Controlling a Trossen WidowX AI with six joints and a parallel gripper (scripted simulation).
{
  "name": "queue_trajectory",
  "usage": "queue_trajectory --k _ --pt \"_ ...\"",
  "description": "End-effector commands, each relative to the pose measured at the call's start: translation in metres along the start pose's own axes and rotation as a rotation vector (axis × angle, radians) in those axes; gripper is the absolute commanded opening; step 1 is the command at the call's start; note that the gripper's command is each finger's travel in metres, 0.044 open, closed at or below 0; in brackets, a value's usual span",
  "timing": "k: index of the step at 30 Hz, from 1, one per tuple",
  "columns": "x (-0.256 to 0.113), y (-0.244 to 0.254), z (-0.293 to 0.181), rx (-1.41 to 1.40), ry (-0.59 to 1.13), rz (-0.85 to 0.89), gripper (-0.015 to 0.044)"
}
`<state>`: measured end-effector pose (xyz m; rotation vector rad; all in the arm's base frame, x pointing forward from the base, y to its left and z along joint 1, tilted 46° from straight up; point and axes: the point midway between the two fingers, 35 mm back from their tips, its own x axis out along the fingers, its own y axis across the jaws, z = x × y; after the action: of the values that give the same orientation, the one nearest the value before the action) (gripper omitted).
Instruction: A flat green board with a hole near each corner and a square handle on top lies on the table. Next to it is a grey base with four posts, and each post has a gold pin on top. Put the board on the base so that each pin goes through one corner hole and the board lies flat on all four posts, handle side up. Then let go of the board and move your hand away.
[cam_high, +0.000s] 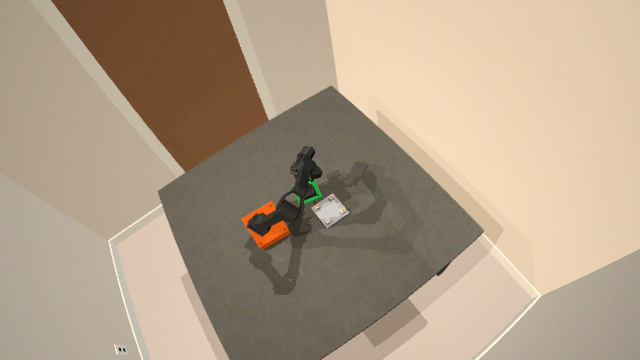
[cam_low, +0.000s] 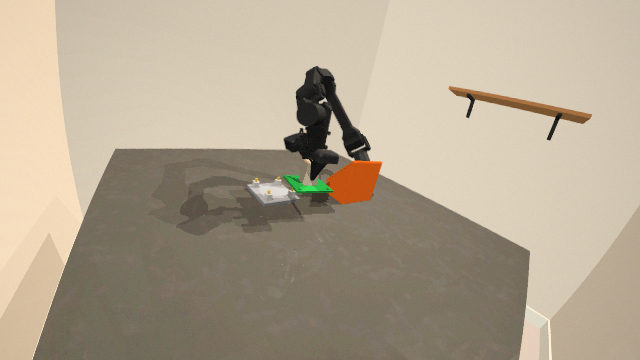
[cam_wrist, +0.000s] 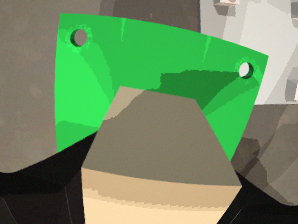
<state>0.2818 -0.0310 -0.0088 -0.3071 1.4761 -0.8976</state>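
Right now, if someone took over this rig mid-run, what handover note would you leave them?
Gripper: shut on the pale handle of the flat green board.
Board: held handle side up, seemingly just above the table, beside the grey base and not seated.
Grey square base: on the dark table, four posts with gold pins uncovered.
Done: board grasped.
Left: bring it over the base, line up corner holes with pins, lower it flat, release, back away.
Wrist view shows only two holes, so check alignment elsewhere too.
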Motion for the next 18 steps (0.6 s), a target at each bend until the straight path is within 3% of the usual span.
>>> queue_trajectory --k 1,18 --pt "-0.004 -0.007 0.009 -0.014 -0.013 0.006 0.0000" --pt "-0.004 -0.039 0.035 -0.093 -0.016 -0.002 0.0000"
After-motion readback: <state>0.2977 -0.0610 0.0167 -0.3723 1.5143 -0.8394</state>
